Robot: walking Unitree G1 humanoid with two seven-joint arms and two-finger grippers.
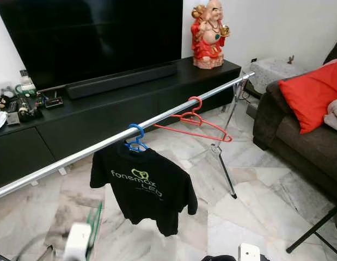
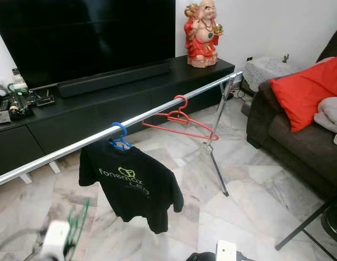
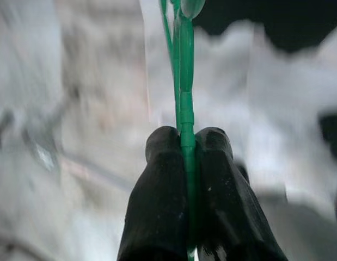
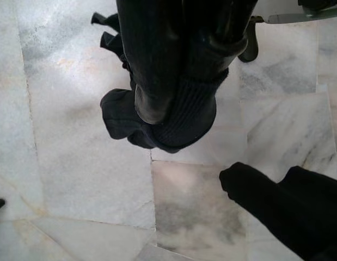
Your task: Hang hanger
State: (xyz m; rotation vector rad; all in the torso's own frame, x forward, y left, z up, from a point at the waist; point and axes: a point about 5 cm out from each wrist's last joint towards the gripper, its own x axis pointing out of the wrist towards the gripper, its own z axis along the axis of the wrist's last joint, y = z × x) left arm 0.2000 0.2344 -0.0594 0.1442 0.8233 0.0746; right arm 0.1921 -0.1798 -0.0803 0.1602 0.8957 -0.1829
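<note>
Hanger, green [image 3: 185, 109]: I have it clamped edge-on between my left gripper's [image 3: 185, 142] two black fingers; in the head view it blurs at lower left of the frame, below the rail.
Right gripper [image 4: 222, 179]: over the floor; its fingers are together.
Floor [image 1: 255, 190]: pale marble tiles with grey veining.
Room: black TV [image 1: 92, 32] upper left on a long black cabinet [image 1: 103, 117], a soundbar [image 1: 122, 80] in front of it, clutter at the cabinet's left end.
Rail [image 1: 157, 120]: one silver bar crossing the frame diagonally — low left to upper right — on a folding leg.
Hangers on rail: two — a blue one [image 1: 136, 138] carrying a black T-shirt [image 1: 146, 187] with green print, a red one [image 1: 195, 122] bare, further right.
Figurine [image 1: 210, 33]: one, red and gold, upper centre on the cabinet's right end.
Sofa [image 1: 299, 136]: dark, right edge, holding one red cushion [image 1: 315, 92].
</note>
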